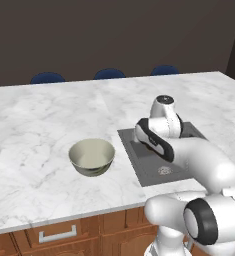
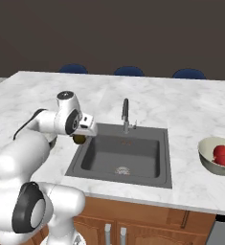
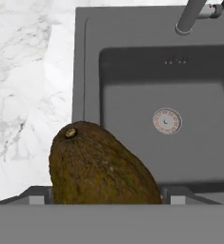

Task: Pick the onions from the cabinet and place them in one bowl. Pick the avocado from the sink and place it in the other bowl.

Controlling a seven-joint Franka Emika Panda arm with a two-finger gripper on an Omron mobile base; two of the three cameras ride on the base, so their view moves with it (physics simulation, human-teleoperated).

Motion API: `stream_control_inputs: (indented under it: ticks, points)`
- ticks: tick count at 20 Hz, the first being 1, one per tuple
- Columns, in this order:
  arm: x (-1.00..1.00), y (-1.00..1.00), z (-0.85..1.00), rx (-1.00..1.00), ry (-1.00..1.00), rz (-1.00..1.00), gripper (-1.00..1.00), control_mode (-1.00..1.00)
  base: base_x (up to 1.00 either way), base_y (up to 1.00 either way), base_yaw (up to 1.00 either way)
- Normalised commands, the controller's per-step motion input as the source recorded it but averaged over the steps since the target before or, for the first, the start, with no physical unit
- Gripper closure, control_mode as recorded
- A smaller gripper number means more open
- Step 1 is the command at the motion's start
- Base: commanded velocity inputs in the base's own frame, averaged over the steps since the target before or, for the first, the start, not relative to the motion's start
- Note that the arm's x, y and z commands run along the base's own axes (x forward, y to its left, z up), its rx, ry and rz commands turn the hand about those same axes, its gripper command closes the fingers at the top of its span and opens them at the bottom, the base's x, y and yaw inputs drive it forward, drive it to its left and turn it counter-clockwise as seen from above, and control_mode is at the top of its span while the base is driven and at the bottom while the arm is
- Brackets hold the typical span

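Note:
My gripper (image 2: 80, 136) is shut on the avocado (image 2: 78, 140), a dark olive-brown lump held above the left rim of the sink (image 2: 123, 155). In the hand view the avocado (image 3: 99, 169) sits close up between the fingers, with the sink basin (image 3: 180, 95) below it. One bowl (image 1: 91, 156) stands empty on the counter left of the sink. The other bowl (image 2: 218, 155), right of the sink, holds the red onions (image 2: 222, 155). The cabinet is below the counter.
A slim dark faucet (image 2: 125, 115) rises at the back rim of the sink. The marble counter (image 1: 39, 125) stretches wide to the left. Blue chair backs (image 1: 109, 74) stand behind its far edge. Wooden drawer fronts (image 1: 59, 234) run below the near edge.

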Motion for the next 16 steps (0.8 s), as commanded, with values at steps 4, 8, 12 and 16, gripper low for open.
stream_control_inputs:
  ticks: [4, 8, 12, 16]
  points:
    - [0.00, 0.51, 0.24, 0.00, 0.00, 0.00, 1.00, -1.00, 0.00, 0.00, 0.00]
    - [0.00, 0.55, 0.21, 0.00, 0.00, 0.00, 1.00, -1.00, 0.00, 0.00, 0.00]
    - [0.00, 0.56, 0.14, 0.00, 0.02, 0.00, 1.00, -1.00, 0.00, 0.00, 0.00]
    - [0.00, 0.57, 0.12, 0.00, 0.06, 0.00, 1.00, -1.00, 0.00, 0.00, 0.00]
